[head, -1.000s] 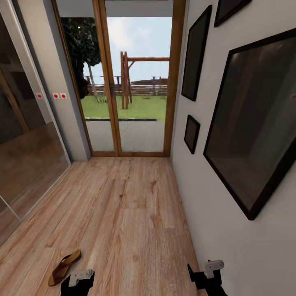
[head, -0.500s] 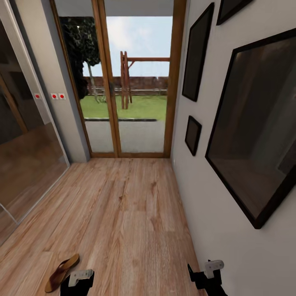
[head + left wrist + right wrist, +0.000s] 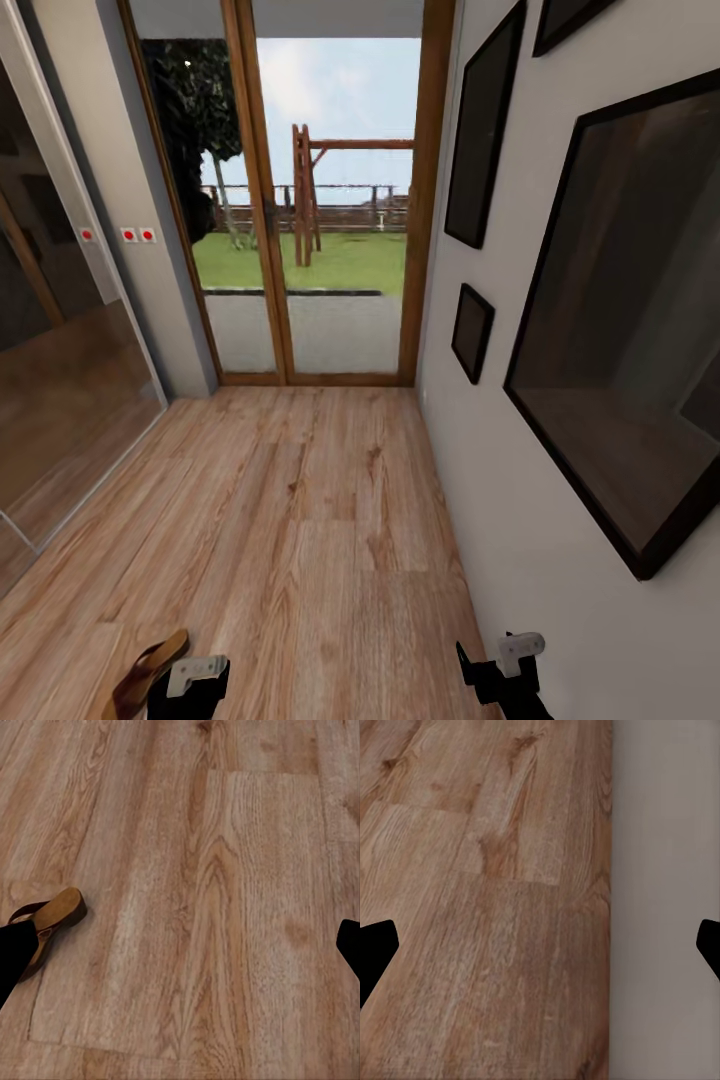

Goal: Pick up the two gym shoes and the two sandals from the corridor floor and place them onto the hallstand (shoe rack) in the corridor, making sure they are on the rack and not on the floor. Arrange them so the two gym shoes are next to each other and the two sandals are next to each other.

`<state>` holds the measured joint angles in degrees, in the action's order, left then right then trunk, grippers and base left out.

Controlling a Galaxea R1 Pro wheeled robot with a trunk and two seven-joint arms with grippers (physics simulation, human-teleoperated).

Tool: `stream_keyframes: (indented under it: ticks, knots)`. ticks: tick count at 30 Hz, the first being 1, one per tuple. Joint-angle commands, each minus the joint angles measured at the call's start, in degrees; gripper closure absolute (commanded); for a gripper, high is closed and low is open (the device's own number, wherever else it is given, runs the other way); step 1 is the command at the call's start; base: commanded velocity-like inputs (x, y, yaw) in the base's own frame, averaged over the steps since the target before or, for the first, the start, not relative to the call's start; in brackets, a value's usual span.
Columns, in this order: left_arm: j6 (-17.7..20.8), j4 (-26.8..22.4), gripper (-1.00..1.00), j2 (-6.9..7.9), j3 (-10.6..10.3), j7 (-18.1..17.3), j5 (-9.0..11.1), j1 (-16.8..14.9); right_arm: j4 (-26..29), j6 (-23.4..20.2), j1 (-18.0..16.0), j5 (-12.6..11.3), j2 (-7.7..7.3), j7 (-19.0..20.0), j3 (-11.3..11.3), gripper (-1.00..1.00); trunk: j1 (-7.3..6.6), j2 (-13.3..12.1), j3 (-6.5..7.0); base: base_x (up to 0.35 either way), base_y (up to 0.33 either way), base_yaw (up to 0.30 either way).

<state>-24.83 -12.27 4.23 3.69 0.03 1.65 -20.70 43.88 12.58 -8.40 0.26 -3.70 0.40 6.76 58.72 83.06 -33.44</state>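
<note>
A single dark brown sandal [image 3: 150, 672] is lying flat on the corridor floor [image 3: 320, 540], its tan insole facing up. It is sitting just beside the left gripper [image 3: 190, 680], on that gripper's outer side, and the sandal's near end is running out of the head view's lower edge. In the left wrist view the same sandal [image 3: 46, 921] is resting on the planks with one end partly hidden behind one of the gripper's dark fingertips [image 3: 13, 956]; the left gripper [image 3: 180, 952] is hanging above the floor with its jaws spread wide, nothing between them.

The right gripper [image 3: 505, 668] is sitting well away from the sandal, across the width of the floor, close against the pale corridor wall [image 3: 540, 560]. In the right wrist view the right gripper [image 3: 544, 949] is also standing released, its two tips far apart, with bare planks and the foot of the wall between them.

Beyond the sandal, at the far end of the floor, a wood-framed glass door [image 3: 320, 200] is looking out on grass and a wooden swing frame [image 3: 330, 185]. Dark-framed pictures [image 3: 620, 320] are hanging on the wall on the side away from the sandal, and a glossy sliding panel [image 3: 60, 330] is lining the sandal's side.
</note>
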Motion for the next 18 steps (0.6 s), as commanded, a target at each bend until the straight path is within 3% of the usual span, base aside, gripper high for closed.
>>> stream_keyframes:
  ticks: [1,18]
  knots:
    - [-0.17,0.05,-1.0,-0.01,0.09,-0.06,0.15,-0.04,-0.03,0.16,-0.03,0.01,-0.05,0.04,0.1,-1.0,0.01,0.02,-0.05,0.155,0.0,0.0]
    - [-0.19,0.05,-1.0,-0.01,0.09,0.03,0.19,-0.04,-0.03,0.16,-0.03,0.02,-0.03,0.04,0.1,-1.0,0.01,0.02,-0.05,0.297,0.0,0.0]
